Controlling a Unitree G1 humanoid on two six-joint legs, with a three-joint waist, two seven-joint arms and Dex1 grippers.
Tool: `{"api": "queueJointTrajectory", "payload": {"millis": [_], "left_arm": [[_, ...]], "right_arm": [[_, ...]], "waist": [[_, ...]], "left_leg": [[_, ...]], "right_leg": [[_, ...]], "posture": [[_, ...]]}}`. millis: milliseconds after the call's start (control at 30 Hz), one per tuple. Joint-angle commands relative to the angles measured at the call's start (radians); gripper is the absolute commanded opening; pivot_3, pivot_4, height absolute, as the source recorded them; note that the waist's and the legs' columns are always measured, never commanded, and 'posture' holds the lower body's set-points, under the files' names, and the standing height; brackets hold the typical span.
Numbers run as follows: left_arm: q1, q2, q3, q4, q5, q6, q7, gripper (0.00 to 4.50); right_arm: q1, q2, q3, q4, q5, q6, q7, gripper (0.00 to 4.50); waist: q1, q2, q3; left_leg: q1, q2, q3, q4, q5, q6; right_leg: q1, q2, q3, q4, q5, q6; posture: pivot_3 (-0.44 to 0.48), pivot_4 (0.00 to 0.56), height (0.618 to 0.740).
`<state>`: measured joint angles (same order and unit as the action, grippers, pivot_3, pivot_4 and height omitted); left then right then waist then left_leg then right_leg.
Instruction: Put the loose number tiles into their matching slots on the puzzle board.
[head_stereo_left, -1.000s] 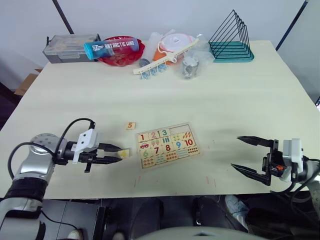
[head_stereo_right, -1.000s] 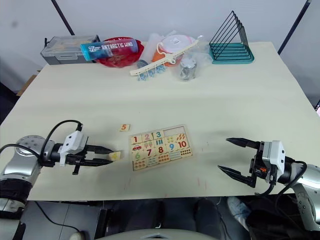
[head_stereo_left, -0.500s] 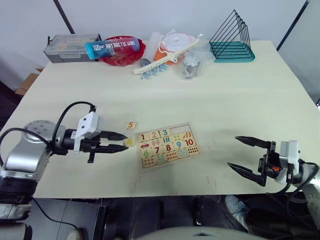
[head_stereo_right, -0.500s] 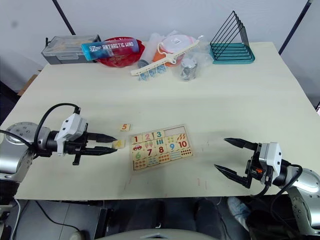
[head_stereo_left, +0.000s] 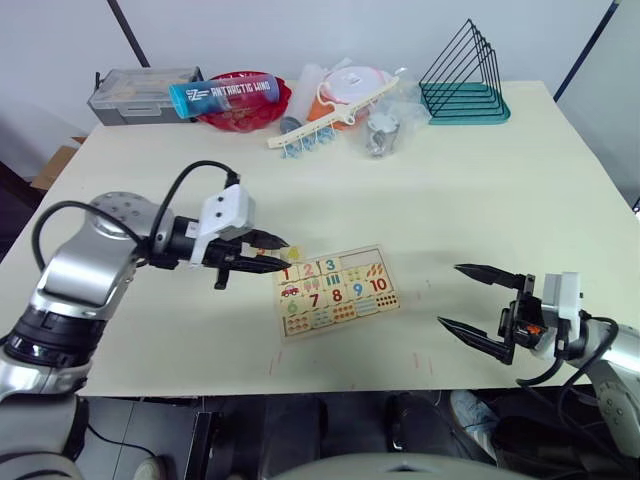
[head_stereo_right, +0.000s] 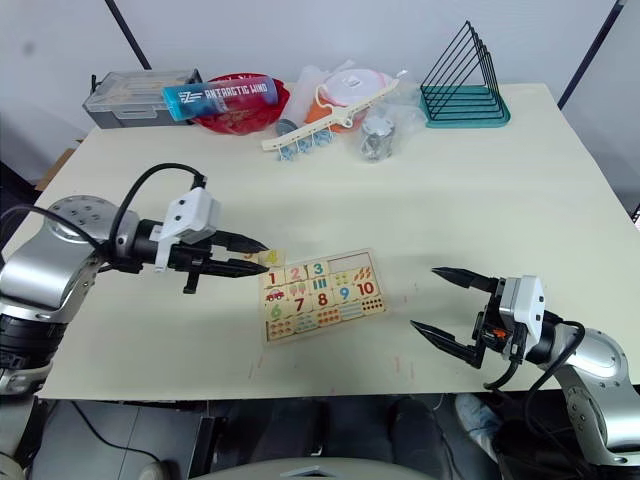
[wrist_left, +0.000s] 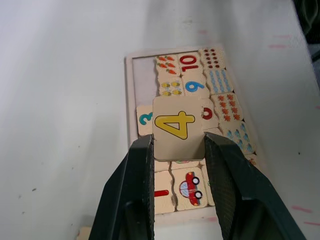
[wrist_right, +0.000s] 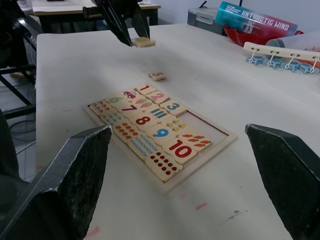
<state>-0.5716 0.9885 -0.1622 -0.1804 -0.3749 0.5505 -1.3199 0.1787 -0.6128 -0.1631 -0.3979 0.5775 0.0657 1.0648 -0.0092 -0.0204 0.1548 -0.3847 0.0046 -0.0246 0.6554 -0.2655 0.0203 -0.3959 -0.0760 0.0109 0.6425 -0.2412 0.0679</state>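
Left tool (wrist_left: 177, 150) has moved in from the counter's (head_stereo_left: 450, 170) near-left, now over the puzzle board's (head_stereo_left: 335, 290) left end, pinching the 4 tile (wrist_left: 175, 125). Right tool (head_stereo_left: 470, 298) spread wide, right of board.

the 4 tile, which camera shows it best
The left wrist view: the 4 tile faces the camera, yellow digit plain, clamped between the left gripper fingers above the puzzle board. Eye views show the tile's face small, right wrist view shows it nearly edge-on.
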Motion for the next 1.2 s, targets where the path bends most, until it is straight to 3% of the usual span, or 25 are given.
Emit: {"api": "queueJointTrajectory", "payload": {"millis": [33,333,600,833,1200], "left_arm": [[-0.076,-0.004,-0.036,-0.048,0.03,0.064,0.015,0.99],[-0.277,-0.057,-0.277,-0.036,0.202,0.257,0.041,0.99],[-0.405,-0.183,-0.413,0.037,0.278,0.401,0.074,0.99],[-0.457,-0.248,-0.498,0.098,0.321,0.432,0.085,0.99],[-0.485,-0.345,-0.532,0.163,0.346,0.451,0.119,0.99]], "right_arm": [[-0.008,-0.003,-0.003,-0.051,0.021,0.008,-0.011,4.5],[-0.035,0.003,0.013,-0.049,0.015,0.024,-0.031,4.5],[-0.027,0.001,0.015,-0.042,-0.009,0.025,-0.062,4.5],[-0.016,-0.002,0.018,-0.035,-0.05,0.018,-0.082,4.5],[-0.002,0.005,0.025,-0.037,-0.073,0.01,-0.1,4.5]], "waist": [[-0.001,0.0,0.0],[-0.001,-0.001,0.0],[-0.001,0.0,0.0],[0.0,0.0,0.0],[0.0,0.0,0.0]], "left_leg": [[0.0,0.0,0.0,0.0,0.0,0.0],[-0.001,0.0,-0.001,0.001,0.0,0.0],[-0.01,0.0,-0.004,0.009,0.0,0.0],[-0.012,-0.001,-0.007,0.011,0.0,0.0],[-0.013,-0.001,-0.009,0.012,0.0,0.0]], "right_leg": [[0.0,0.0,0.0,0.0,0.0,0.0],[0.0,0.003,0.004,0.0,0.0,0.0],[-0.002,0.006,0.004,0.0,0.0,0.0],[-0.002,0.006,0.003,0.0,0.0,0.0],[-0.002,0.006,0.003,0.0,0.0,0.001]], "posture": [[0.0,0.15,0.74],[0.0,0.15,0.74],[0.0,0.15,0.74],[0.0,0.15,0.74],[0.0,0.15,0.74]]}}
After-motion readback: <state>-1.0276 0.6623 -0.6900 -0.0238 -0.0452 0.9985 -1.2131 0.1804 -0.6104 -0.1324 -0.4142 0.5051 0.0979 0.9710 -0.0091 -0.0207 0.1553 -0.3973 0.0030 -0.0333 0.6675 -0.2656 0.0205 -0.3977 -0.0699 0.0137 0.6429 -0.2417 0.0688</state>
